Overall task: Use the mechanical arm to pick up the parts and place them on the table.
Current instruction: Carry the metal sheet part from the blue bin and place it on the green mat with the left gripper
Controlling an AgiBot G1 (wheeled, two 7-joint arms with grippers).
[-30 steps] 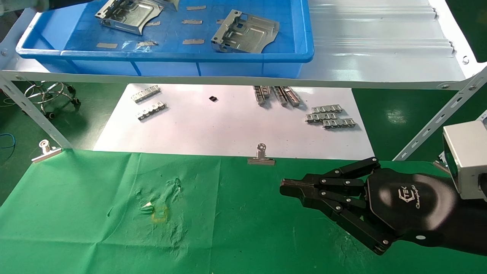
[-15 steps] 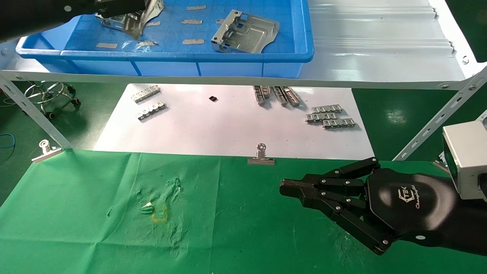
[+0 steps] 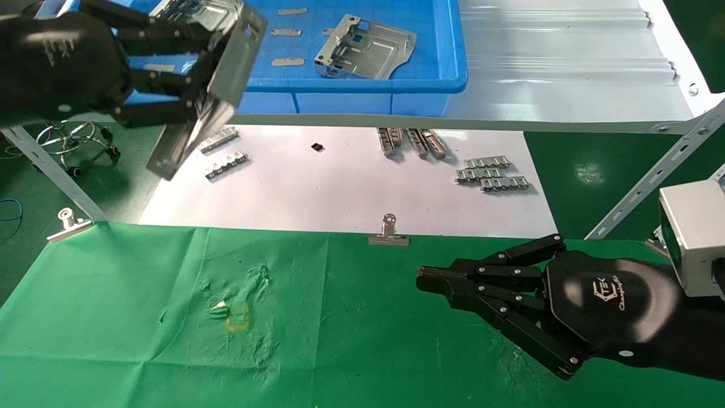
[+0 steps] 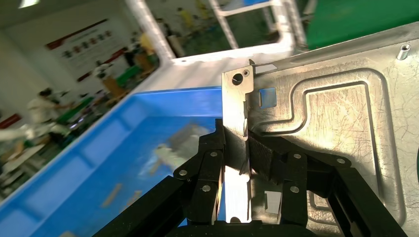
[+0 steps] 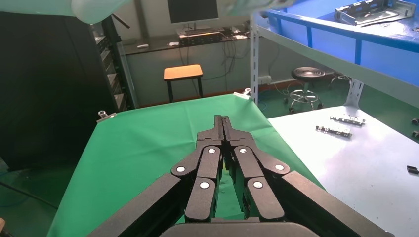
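aloft, left gripper [image 3: 198, 85] clamping part [image 3: 209, 90] — right gripper [image 3: 430, 281] parked, closed

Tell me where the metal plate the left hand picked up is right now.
In the head view, the metal plate hangs tilted in the left gripper, at upper left, in front of the blue bin.

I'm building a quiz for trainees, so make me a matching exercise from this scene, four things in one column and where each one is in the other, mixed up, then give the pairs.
Things:
1. left gripper
2. right gripper
3. metal plate in the tray
4. binder clip

Places or states:
A. lying in the blue tray on the shelf
B. shut, empty, over the green table
C. on the green cloth's far edge
D. clamped on a lifted metal plate

Pairs: 1-D, 2-B, 3-A, 4-C
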